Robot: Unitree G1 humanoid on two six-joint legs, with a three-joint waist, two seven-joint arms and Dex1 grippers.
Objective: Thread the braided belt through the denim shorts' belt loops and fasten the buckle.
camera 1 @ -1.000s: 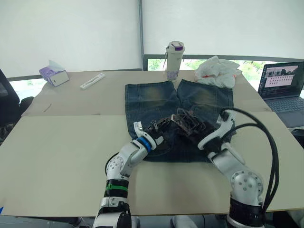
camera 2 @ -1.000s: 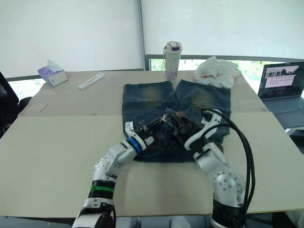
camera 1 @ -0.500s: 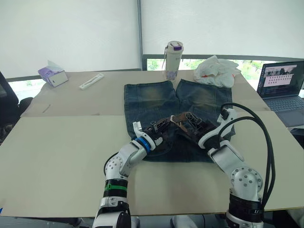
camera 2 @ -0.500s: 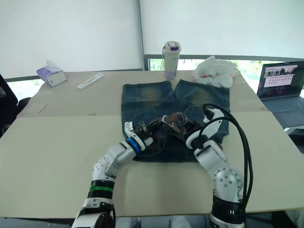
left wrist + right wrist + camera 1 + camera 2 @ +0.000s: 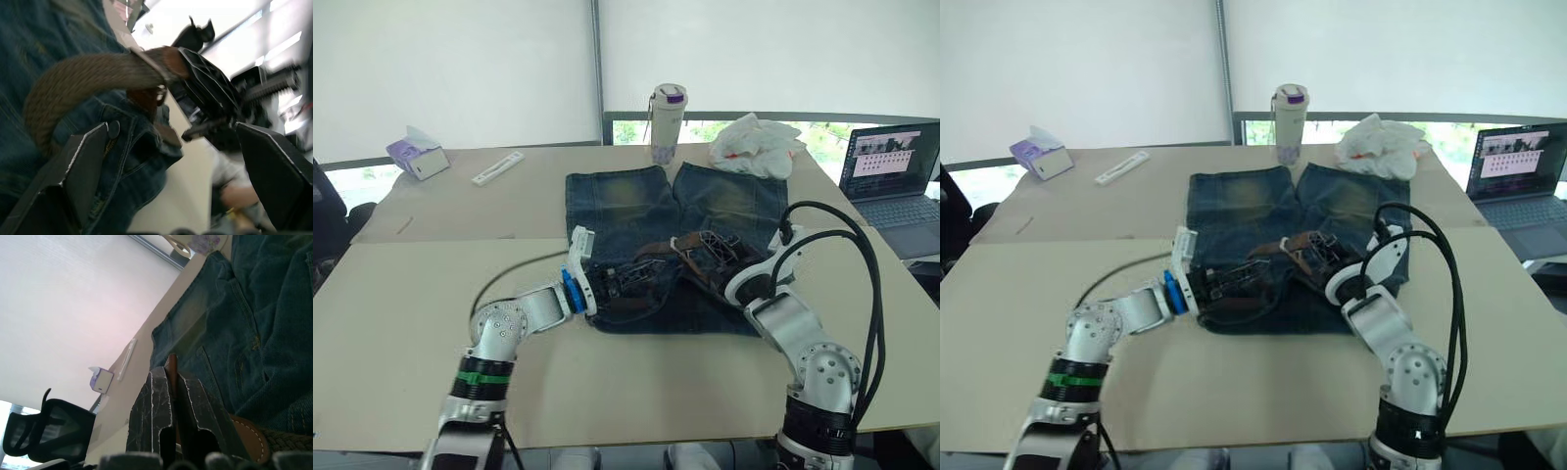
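My right gripper [image 5: 168, 382] pinches the braided belt [image 5: 83, 78] by its leather end, just above the waistband. My left gripper [image 5: 171, 161] hangs released beside the belt's loop on the denim shorts [image 5: 636, 211]. I judge threading partial at best, fastening undone.

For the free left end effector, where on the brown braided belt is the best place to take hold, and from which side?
Probably the arched woven stretch of the dark brown braided belt, which bows clear of the blue denim shorts. The open left end effector faces it from the robot's left, so closing across the strap's flat width from there looks easiest. The right end effector already pinches the leather end.
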